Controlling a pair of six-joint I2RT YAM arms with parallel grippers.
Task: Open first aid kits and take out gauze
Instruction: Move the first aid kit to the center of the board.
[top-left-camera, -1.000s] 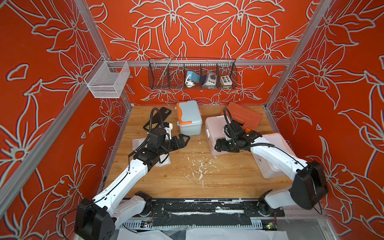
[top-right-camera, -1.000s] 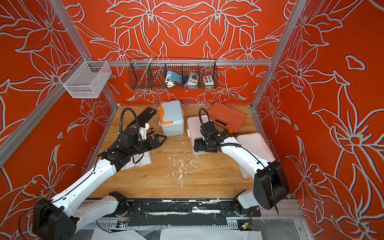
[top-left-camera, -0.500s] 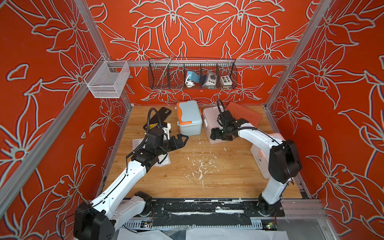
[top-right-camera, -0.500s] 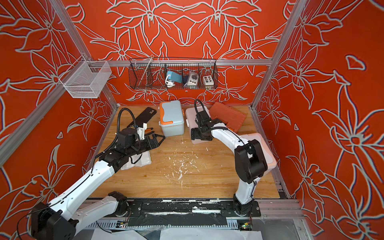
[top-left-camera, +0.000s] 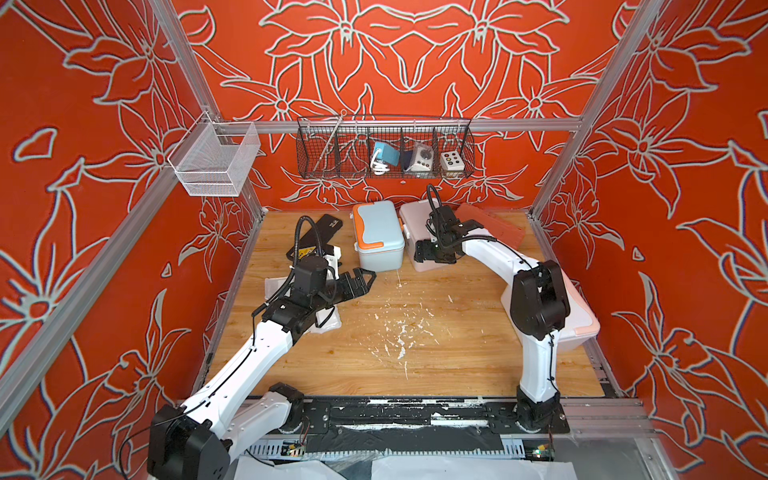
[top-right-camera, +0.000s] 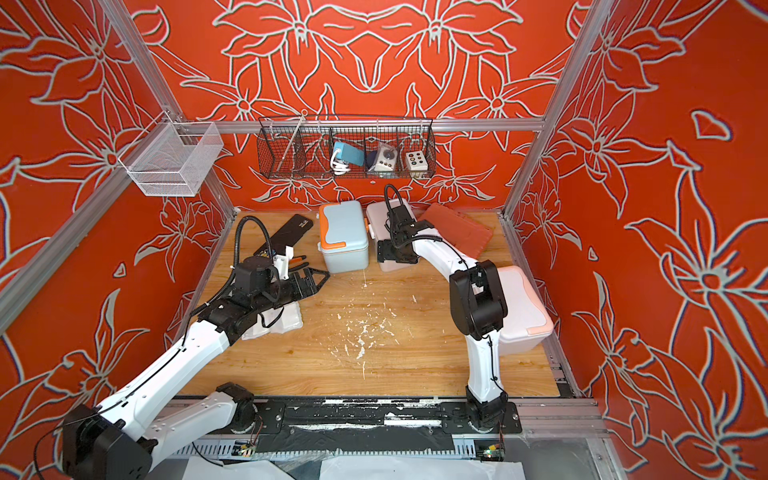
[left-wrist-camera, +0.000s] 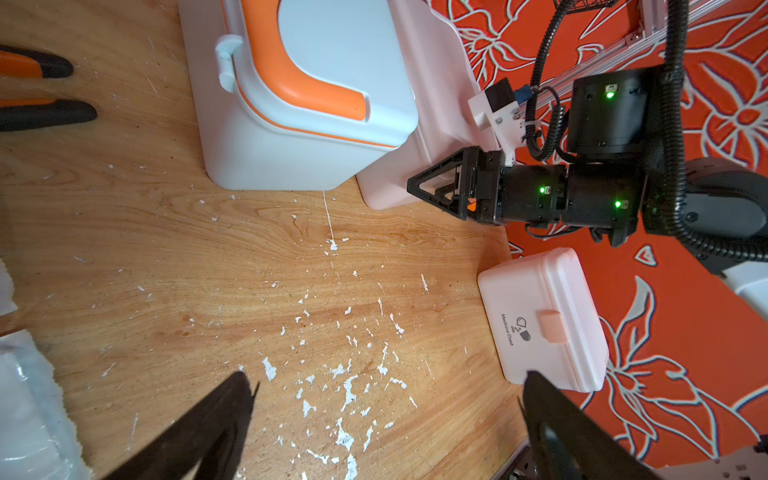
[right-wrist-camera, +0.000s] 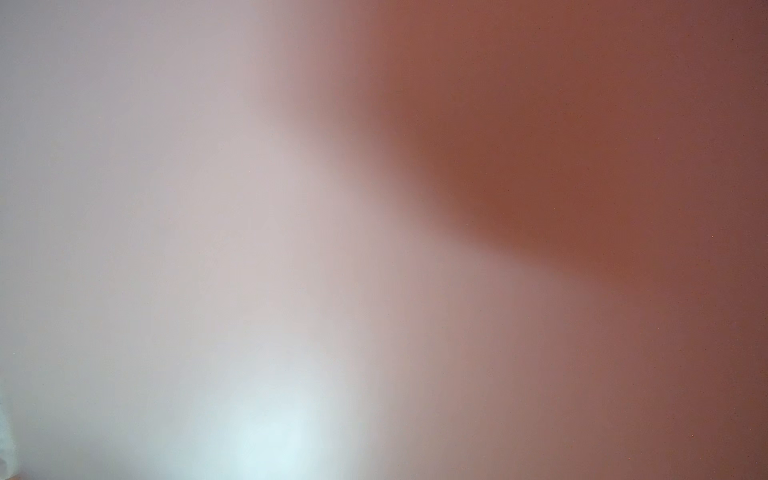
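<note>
My right gripper (top-left-camera: 422, 252) is spread wide against the front of the dusty pink first aid kit (top-left-camera: 411, 216), at the back of the tabletop (top-left-camera: 436, 361). It looks like stiff, slick, light plastic that may slide, so I'd take the lid's front lip. My left gripper (top-left-camera: 365, 277) gapes empty over the tabletop, near the limp wrapped gauze (top-left-camera: 330, 322).
</note>
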